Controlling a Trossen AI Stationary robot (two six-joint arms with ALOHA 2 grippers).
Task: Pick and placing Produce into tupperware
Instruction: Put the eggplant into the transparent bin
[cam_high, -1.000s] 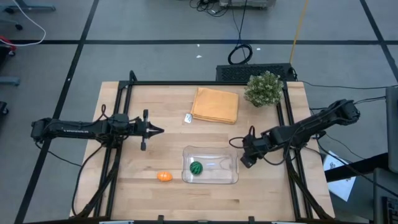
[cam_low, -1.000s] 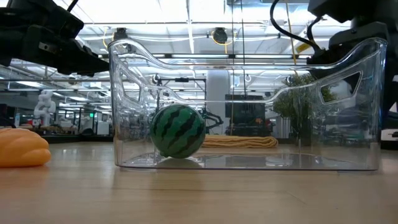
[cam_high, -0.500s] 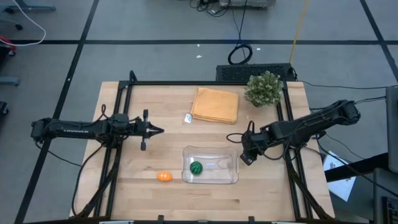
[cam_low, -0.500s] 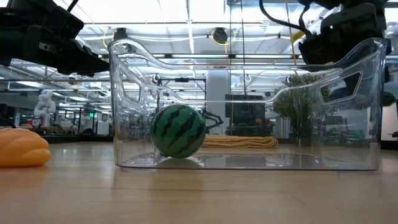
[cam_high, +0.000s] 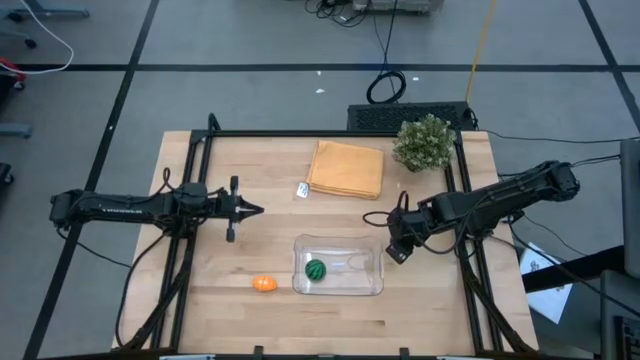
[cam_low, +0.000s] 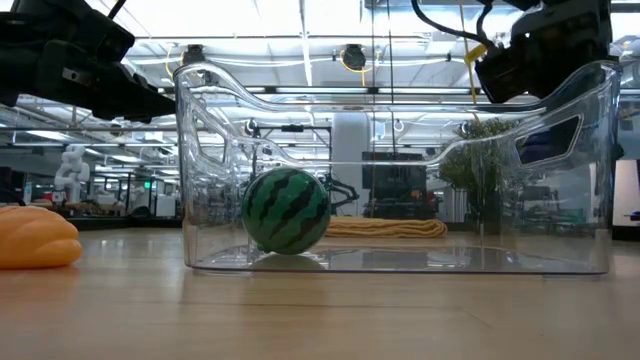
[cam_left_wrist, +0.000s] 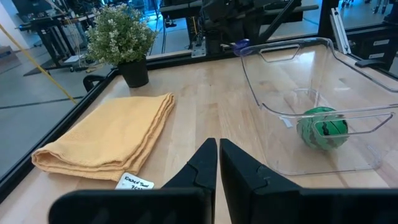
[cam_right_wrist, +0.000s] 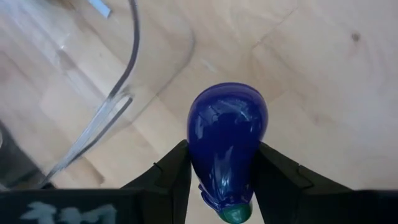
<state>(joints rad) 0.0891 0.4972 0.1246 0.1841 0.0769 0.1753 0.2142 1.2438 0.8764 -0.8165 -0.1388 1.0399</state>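
The clear tupperware (cam_high: 338, 266) sits near the table's near edge, with the dark-green striped ball (cam_high: 316, 269) resting on its floor at the left end (cam_low: 286, 210). The orange piece (cam_high: 264, 284) lies on the table to its left (cam_low: 38, 238). My right gripper (cam_high: 395, 250) hovers just beyond the tupperware's right end, shut on the purple-blue eggplant (cam_right_wrist: 227, 140). My left gripper (cam_high: 258, 209) hangs shut over the table's left-middle, above nothing; its shut fingers (cam_left_wrist: 217, 163) show in the left wrist view. My right gripper pinches the eggplant between its two fingers (cam_right_wrist: 176, 169), at the narrower stem half near the green cap (cam_right_wrist: 235, 214). The fingers come from above, pointing down. The eggplant is lifted clear of the table, its rounded fat end (cam_right_wrist: 229, 106) pointing down past the fingertips.
A folded orange-tan cloth (cam_high: 346, 169) lies at the far middle, with a small white tag (cam_high: 302, 190) at its left. A bushy potted plant (cam_high: 424, 143) stands at the far right corner. Black frame rails (cam_high: 190, 190) run along both table sides.
My right gripper, holding the eggplant, has risen a little, and in the low view it is now higher above the tupperware's right end. The tupperware, ball and orange piece have stayed put.
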